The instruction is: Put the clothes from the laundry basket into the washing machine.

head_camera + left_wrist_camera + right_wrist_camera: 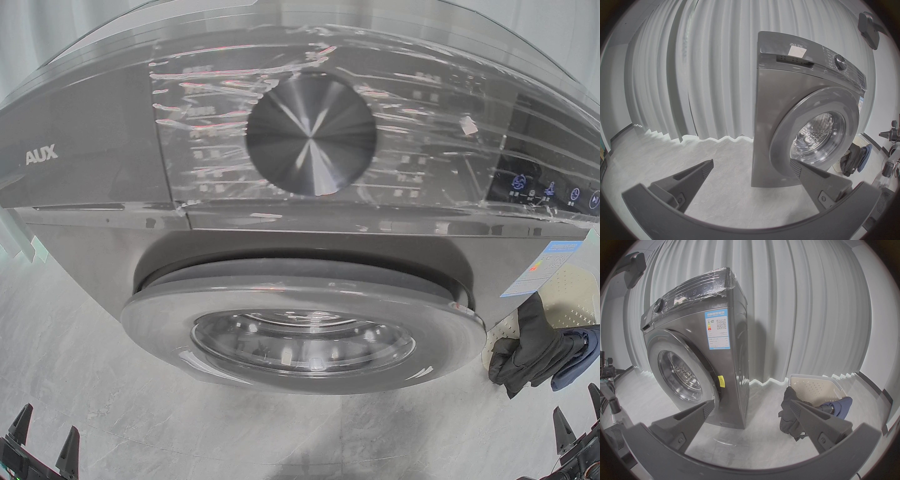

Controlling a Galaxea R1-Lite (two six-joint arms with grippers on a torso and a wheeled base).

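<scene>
A grey front-loading washing machine (300, 187) stands right before me, its round glass door (304, 340) shut. The machine (806, 118) and the machine (697, 346) also appear in the wrist views. To its right sits a cream laundry basket (572, 294) with black clothes (531, 356) and a blue garment (578, 359) draped over its rim. The basket (815, 388) holds the black clothes (789, 415) and blue garment (840, 405). My left gripper (44, 437) hangs low at the left, open and empty. My right gripper (578, 415) hangs low at the right, open, just below the clothes.
Pale marble-like floor (281, 431) lies free in front of the machine. White pleated curtains (812, 308) run behind the machine and basket. My own head and other arm show off to the side in the wrist views.
</scene>
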